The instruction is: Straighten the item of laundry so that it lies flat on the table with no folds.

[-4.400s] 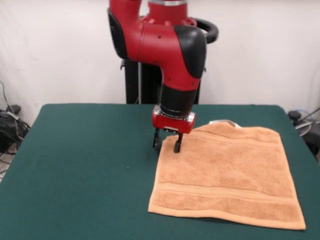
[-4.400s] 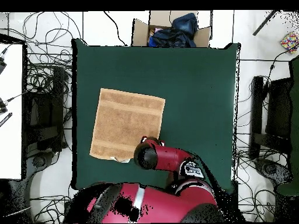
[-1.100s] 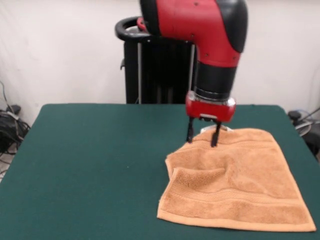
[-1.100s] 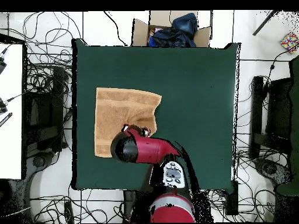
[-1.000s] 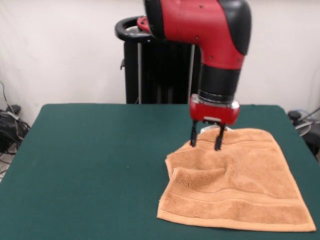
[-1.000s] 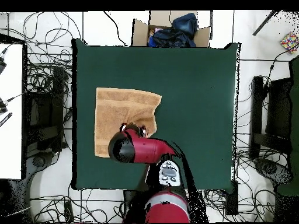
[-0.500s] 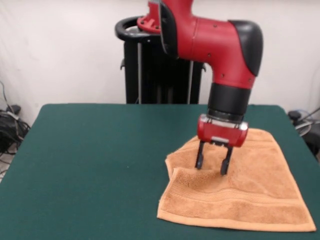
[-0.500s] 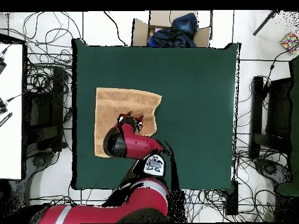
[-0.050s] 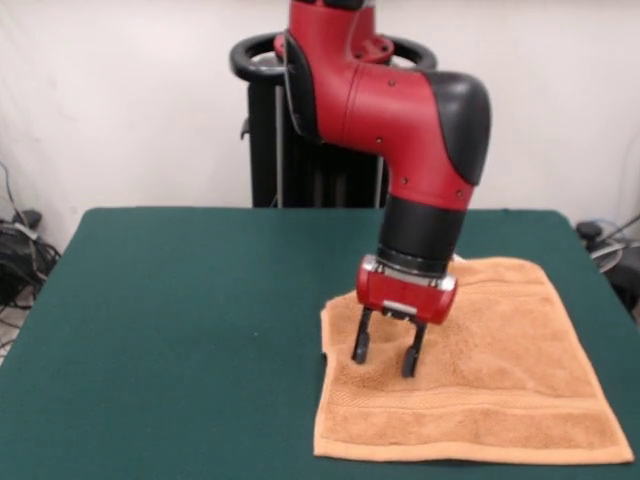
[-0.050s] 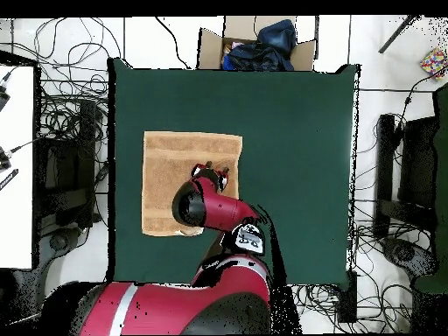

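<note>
- The orange-tan towel [image 9: 470,370] is lying about midway between the table's front and back edges, at about 4 o'clock from the table's middle in the front view, spread almost flat with a small ripple along its 9 o'clock edge.
- The gripper [image 9: 384,358] is pointing down over the towel's 9 o'clock side with its two fingers [image 9: 361,346] apart, holding nothing, tips at or just above the cloth.
- The terry cloth is looking soft, light and limp, so it is likely bunching if pushed; pinching an edge or corner near the ripple and drawing outward seems safest.
- The green felt-like top is probably gripping the fabric a little.
- Beyond, a white wall [image 9: 120,100] is closing the room, with cables [image 10: 66,114] lying on the floor around the table.
</note>
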Controlling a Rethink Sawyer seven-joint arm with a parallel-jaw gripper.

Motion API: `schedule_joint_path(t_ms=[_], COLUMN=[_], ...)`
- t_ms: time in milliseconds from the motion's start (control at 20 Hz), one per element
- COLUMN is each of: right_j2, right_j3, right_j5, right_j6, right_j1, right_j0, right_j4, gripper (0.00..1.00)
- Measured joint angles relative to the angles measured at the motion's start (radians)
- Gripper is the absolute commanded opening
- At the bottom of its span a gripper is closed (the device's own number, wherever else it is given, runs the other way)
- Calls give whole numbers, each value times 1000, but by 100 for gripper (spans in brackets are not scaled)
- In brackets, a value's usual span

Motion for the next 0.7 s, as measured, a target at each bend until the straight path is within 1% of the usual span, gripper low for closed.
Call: schedule_joint_path(t_ms=[150,300,600,700], right_j2=[-7,-9,-27,-35], right_j3=[-18,-50,-130,-144], right_j5=[4,46,198,223], right_j6=[0,0,0,0], right_j1=[17,39,56,59], right_j0=[5,9,10,14], right_j4=[19,43,53,53], gripper=[100,100,100,100])
